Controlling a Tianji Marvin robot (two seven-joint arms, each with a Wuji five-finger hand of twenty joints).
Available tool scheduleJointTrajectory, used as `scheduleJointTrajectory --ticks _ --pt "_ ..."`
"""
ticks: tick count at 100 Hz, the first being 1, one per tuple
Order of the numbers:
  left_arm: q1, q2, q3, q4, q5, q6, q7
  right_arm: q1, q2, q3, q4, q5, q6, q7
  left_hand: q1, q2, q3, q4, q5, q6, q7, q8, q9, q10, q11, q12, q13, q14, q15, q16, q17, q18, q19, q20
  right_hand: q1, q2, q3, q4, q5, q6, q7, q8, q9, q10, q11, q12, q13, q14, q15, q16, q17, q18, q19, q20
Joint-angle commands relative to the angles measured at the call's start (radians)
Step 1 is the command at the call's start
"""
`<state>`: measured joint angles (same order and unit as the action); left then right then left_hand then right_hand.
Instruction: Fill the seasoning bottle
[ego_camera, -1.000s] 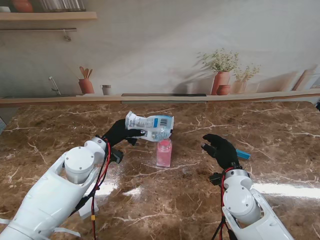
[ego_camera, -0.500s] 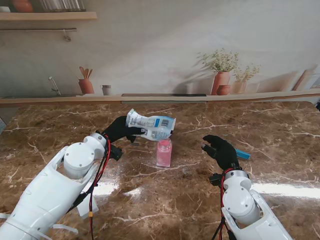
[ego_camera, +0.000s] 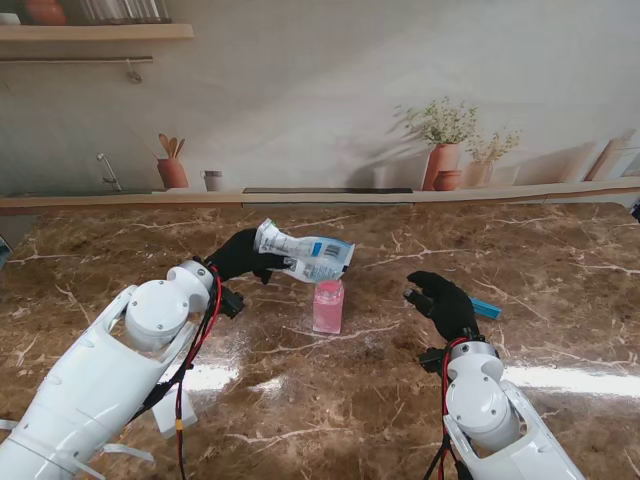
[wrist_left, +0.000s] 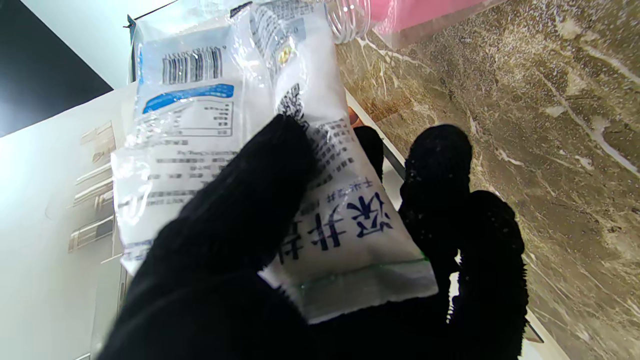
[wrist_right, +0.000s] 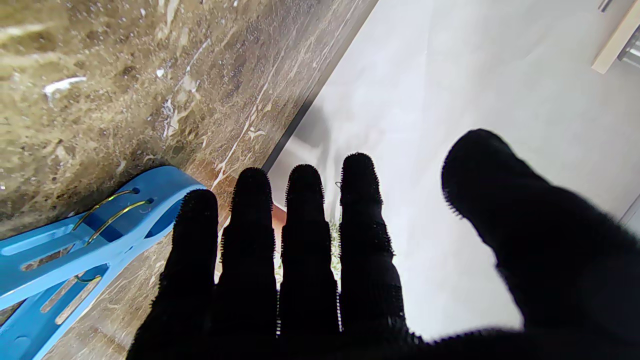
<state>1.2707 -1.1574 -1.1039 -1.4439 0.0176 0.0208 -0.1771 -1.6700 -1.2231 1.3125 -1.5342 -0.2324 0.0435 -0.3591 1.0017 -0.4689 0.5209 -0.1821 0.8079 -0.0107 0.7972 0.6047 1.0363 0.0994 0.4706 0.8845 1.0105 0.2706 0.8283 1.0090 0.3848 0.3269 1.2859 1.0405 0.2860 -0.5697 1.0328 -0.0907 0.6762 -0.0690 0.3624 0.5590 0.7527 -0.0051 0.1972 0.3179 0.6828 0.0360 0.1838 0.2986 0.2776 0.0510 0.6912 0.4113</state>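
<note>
Pink and see-through, the seasoning bottle (ego_camera: 328, 305) stands upright on the brown marble table (ego_camera: 560, 330), near the middle, its mouth uncapped. Right over that mouth hangs the seasoning packet (ego_camera: 305, 252), white plastic with blue print and a barcode, lying close to level with its far end tipped a little down toward the bottle. Compared with a second ago the packet hardly shifted: its right-hand end still reaches past the bottle's right edge and sits at about the same height. The left arm has barely moved too, its white shoulder housing in about the same place in the stand view as before.

The left hand (ego_camera: 243, 258), gloved in black, is clamped on the packet's left end. The left wrist camera shows it plainly: the thumb (wrist_left: 260, 190) pressed flat across the printed face of the packet (wrist_left: 235, 150), other fingers curled behind the sealed edge, and the bottle's clear threaded neck (wrist_left: 350, 20) just beyond the packet's far end.

Over to the right hand (ego_camera: 440, 300): holding nothing, fingers spread loose, hovering off to the bottle's right, apart from it. It sits where it sat a second ago. Its wrist camera shows four fingers (wrist_right: 305, 240) straight and side by side, thumb wide. Just beside that hand, on its far right side, a blue plastic clip (ego_camera: 486, 308) lies flat on the marble.
</note>
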Motion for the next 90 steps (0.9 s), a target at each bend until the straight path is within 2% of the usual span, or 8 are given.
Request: scheduleJointTrajectory --ticks 1,23,36,72,90 --pt "-0.007 0.003 0.0 -0.008 0.006 0.0 -0.002 -0.006 -0.005 0.0 0.007 0.008 0.0 0.011 0.093 0.109 0.109 0.017 0.097 -0.126 0.116 -0.013 0.038 -0.044 -0.026 -0.019 -0.004 0.019 -0.016 -0.01 -0.003 -0.035 -0.001 0.0 -0.027 0.014 0.006 0.029 -0.02 -0.003 -0.003 -0.006 -0.015 -0.009 0.006 -0.001 -0.022 -0.02 0.008 -0.011 -0.009 -0.016 -0.002 -0.015" --pt "-0.018 0.009 0.005 -0.004 0.026 -0.008 -0.018 -0.006 -0.006 0.001 0.013 0.013 -0.001 0.01 0.064 0.105 0.099 0.015 0.09 -0.125 0.059 -0.133 0.048 -0.033 -0.072 -0.093 -0.003 0.014 -0.028 -0.018 -0.001 -0.038 -0.005 -0.006 -0.026 0.015 0.007 0.029 -0.02 -0.003 -0.003 -0.006 -0.013 -0.01 0.006 0.001 -0.021 -0.019 0.009 -0.009 -0.01 -0.014 -0.001 -0.012" --pt "-0.024 0.012 0.01 -0.007 0.045 -0.009 -0.022 -0.005 -0.007 0.001 0.016 0.017 -0.003 0.008 0.032 0.081 0.097 0.025 0.095 -0.107 0.021 -0.253 0.059 -0.028 -0.096 -0.137 0.006 0.004 -0.041 -0.032 0.009 -0.045 -0.015 -0.021 -0.025 0.014 0.008 0.03 -0.019 -0.003 -0.002 -0.006 -0.012 -0.008 0.006 0.001 -0.023 -0.019 0.009 -0.008 -0.011 -0.014 -0.001 -0.011" --pt "-0.035 0.01 0.024 -0.009 0.061 -0.003 -0.009 -0.005 -0.008 0.003 0.019 0.022 -0.005 0.005 0.035 0.07 0.04 0.036 0.085 -0.099 0.016 -0.311 0.066 -0.022 -0.107 -0.182 0.018 -0.002 -0.046 -0.039 0.019 -0.048 -0.016 -0.031 -0.023 0.015 0.015 0.03 -0.015 -0.003 -0.001 -0.006 -0.007 -0.008 0.009 0.005 -0.021 -0.018 0.011 -0.005 -0.011 -0.012 -0.002 -0.009" --pt "-0.046 0.013 0.032 -0.007 0.083 -0.006 -0.012 -0.004 -0.009 0.002 0.021 0.027 -0.003 0.004 0.03 0.057 -0.013 0.058 0.085 -0.075 -0.01 -0.378 0.083 -0.013 -0.102 -0.242 0.035 -0.006 -0.051 -0.052 0.034 -0.047 -0.015 -0.039 -0.023 0.016 0.017 0.03 -0.015 -0.004 0.0 -0.006 -0.007 -0.008 0.009 0.007 -0.021 -0.016 0.012 -0.003 -0.011 -0.011 -0.002 -0.007"
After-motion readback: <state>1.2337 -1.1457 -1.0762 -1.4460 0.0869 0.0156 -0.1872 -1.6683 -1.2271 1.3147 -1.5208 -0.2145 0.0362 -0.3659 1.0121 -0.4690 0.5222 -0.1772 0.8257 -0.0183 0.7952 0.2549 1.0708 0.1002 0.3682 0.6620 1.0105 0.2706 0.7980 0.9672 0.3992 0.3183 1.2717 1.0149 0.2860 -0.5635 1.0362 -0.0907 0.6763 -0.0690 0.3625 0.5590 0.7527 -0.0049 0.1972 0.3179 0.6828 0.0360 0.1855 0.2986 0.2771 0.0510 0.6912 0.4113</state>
